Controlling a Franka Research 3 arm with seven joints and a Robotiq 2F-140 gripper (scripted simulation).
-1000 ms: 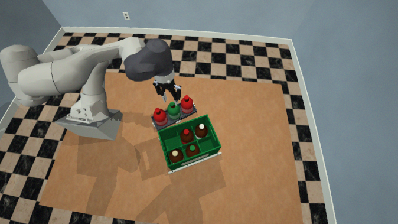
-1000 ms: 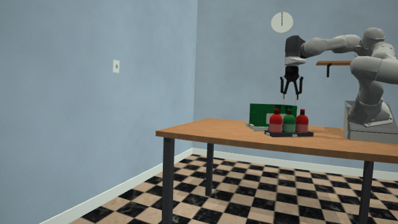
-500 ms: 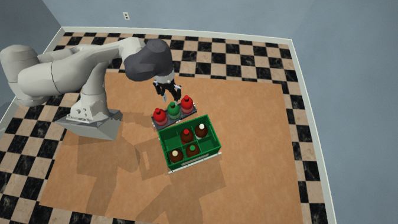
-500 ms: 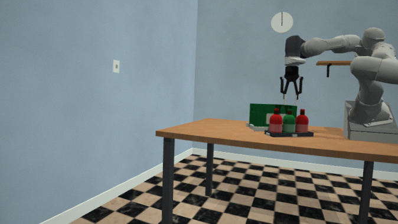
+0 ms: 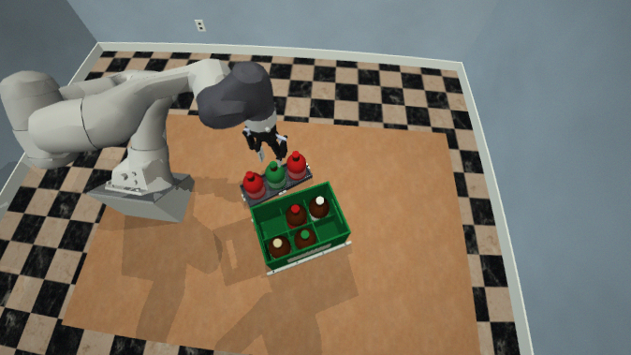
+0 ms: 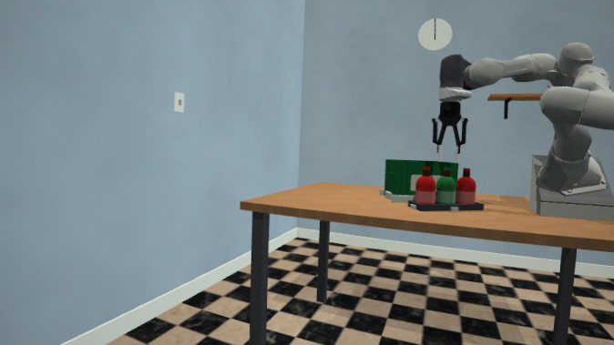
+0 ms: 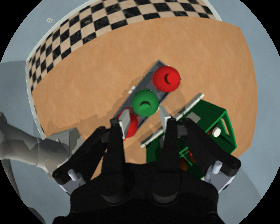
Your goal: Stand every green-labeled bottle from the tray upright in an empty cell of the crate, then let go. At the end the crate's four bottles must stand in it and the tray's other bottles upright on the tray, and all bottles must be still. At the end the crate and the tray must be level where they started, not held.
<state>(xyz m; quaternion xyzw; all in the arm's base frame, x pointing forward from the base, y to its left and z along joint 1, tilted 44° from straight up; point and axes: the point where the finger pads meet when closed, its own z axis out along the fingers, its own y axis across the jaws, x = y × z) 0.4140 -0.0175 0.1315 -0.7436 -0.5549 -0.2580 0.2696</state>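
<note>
A green-labeled bottle (image 5: 274, 174) stands upright in the middle of the dark tray (image 5: 273, 190), between two red bottles (image 5: 254, 184) (image 5: 296, 165). My gripper (image 5: 271, 155) hangs just above the green bottle's cap, half open and empty. It also shows in the side view (image 6: 448, 157) above the green bottle (image 6: 445, 188). In the wrist view the green cap (image 7: 144, 103) lies between my fingers, lower down. The green crate (image 5: 303, 226) sits in front of the tray with several brown bottles; its front-right cell (image 5: 332, 229) and back-left cell (image 5: 268, 217) are empty.
The robot base (image 5: 142, 191) stands on the table to the left of the tray. The crate holds a red-capped bottle (image 5: 296, 214), a white-capped one (image 5: 319, 207), a green-capped one (image 5: 305, 238) and a cream-capped one (image 5: 279, 246).
</note>
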